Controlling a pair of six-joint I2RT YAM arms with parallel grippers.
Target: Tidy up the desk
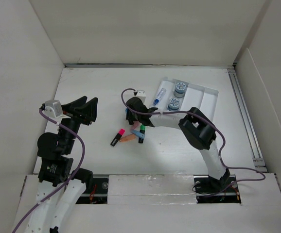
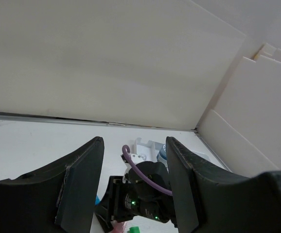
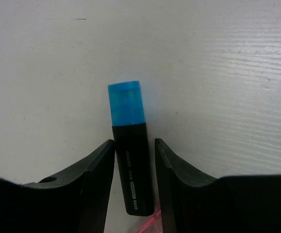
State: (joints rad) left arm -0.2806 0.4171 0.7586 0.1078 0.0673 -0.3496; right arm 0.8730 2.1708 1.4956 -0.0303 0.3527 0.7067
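Desk (image 1: 101,87): plain matte white, highlighters (image 1: 127,138) scattered centrally.

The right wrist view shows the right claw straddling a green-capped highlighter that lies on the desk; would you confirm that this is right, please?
Not quite: the cap is blue, not green. The right wrist view shows the right claw straddling a blue-capped highlighter with a black body that lies on the desk.
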